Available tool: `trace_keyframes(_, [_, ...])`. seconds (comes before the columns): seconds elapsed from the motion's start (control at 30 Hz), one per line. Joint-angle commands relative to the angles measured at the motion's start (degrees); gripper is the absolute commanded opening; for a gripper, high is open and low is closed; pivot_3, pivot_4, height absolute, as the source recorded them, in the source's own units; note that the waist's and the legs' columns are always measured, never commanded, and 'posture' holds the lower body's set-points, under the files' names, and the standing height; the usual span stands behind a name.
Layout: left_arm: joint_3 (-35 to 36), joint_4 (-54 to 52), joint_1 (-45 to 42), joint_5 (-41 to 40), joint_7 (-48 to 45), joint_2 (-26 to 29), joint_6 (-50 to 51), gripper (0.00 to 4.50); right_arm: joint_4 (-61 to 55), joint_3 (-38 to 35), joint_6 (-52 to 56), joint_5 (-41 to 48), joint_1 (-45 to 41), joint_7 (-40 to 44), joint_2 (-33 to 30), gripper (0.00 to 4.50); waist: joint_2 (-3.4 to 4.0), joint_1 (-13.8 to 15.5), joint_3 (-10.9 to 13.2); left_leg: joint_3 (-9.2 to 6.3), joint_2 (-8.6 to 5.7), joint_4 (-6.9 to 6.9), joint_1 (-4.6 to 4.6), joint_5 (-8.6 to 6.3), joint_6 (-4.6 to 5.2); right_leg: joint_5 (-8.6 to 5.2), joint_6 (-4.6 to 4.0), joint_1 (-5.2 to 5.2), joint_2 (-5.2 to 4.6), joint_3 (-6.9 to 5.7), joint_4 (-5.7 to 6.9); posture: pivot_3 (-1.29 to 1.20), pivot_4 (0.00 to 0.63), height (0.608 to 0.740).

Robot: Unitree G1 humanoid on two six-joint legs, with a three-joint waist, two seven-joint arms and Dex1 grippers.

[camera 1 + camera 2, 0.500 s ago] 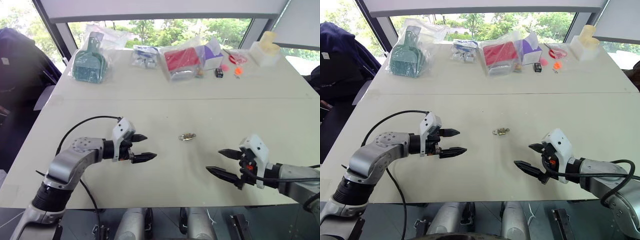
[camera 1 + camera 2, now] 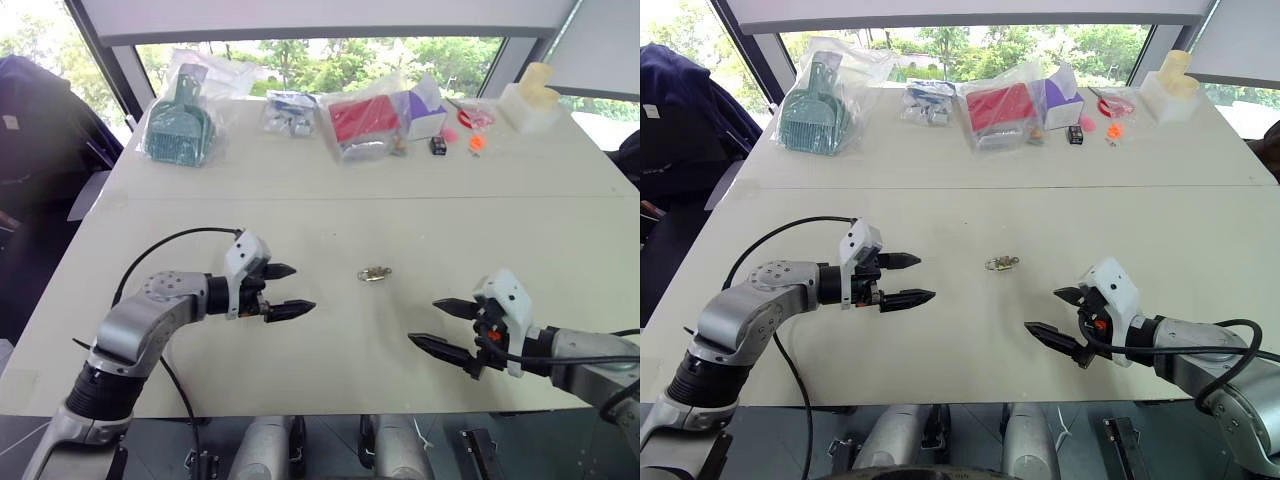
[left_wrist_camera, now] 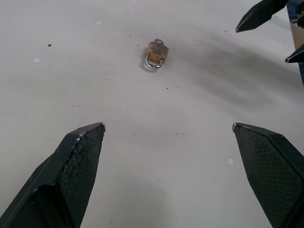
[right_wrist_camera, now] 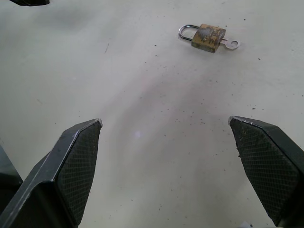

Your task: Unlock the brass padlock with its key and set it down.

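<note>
Barely changed since half a second ago: left tool (image 2: 285,291) raised slightly, right tool (image 2: 444,327) holding still, brass padlock (image 2: 374,273) lying just as before.

Nearest, both tools hovering above the bare worktop, each with fingers spread wide and gripping nothing. Between them and a little farther out, the padlock lying flat and apart from both, silvery shackle (image 4: 187,33) at one end and the key (image 4: 231,44) poking from the other, apparently already seated in the keyhole.

For the step in hand, probably the approach to a first grip: bring one tool low over the brass body, fingers either side of its flat faces, and close gently so so small a piece does not skid away. Leave the key end clear for the other tool. Pinch the key head squarely before turning; likely to slip otherwise.

Farther back, along the window edge, bagged items: a green scoop (image 2: 179,128), a red packet (image 2: 364,120), small orange trinkets (image 2: 476,142).
</note>
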Motion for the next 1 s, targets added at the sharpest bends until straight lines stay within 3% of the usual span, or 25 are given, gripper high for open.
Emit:
trace_keyframes(0.03, [0.8,0.0,-1.7,1.0,1.1,0.0,-1.6,4.50,-1.2,-0.3,-1.0,0.0,-0.5,-0.6,0.5,4.44,0.00,0.0,0.0,0.00,0.00,0.00,0.00,0.00,0.00,0.00,0.00,0.00,0.00,0.00,0.00,0.00,0.150,0.735])
trace_keyframes(0.37, [-1.1,7.9,-12.6,3.8,-5.4,5.7,-1.4,4.50,-1.4,-1.0,-1.5,-0.3,-1.5,-2.4,1.4,4.44,-0.01,0.2,0.0,0.00,-0.01,0.00,-0.01,0.05,0.01,0.00,0.00,-0.02,0.02,-0.01,0.01,0.00,0.150,0.735])
trace_keyframes(0.5, [-4.8,23.5,-28.9,7.0,-7.0,-1.5,-2.8,4.50,-1.3,-4.2,-1.3,0.9,-2.0,-3.4,1.5,4.44,-0.10,1.8,0.0,-0.05,-0.03,0.20,-0.02,0.08,0.04,0.02,0.00,0.09,0.03,-0.03,0.04,0.00,0.150,0.735])
trace_keyframes(0.6, [-11.7,30.6,-34.6,12.0,-13.2,-3.9,-8.3,4.50,-1.7,-3.1,-1.2,0.6,-2.6,-4.4,2.0,4.44,-0.07,1.4,0.0,-0.02,-0.05,0.22,0.02,0.03,0.13,0.02,0.00,0.19,0.01,-0.05,-0.03,0.00,0.150,0.735])
trace_keyframes(0.73, [-19.3,44.2,-42.6,18.5,-18.0,-12.4,-13.5,4.50,-2.8,-0.9,-1.8,-0.3,-3.0,-8.0,5.1,4.44,-0.11,1.5,0.0,0.03,-0.05,0.17,0.00,0.01,0.22,0.00,0.02,0.16,0.02,-0.05,-0.03,0.00,0.150,0.735])
trace_keyframes(1.0, [-21.9,67.2,-52.9,26.9,-16.7,-27.9,-21.3,4.50,-5.6,-0.5,-1.4,-1.9,-0.4,-12.5,7.2,4.44,-0.17,1.4,0.1,0.02,-0.05,0.24,-0.11,-0.04,0.34,0.00,0.03,0.07,0.00,-0.04,-0.04,0.00,0.150,0.735])
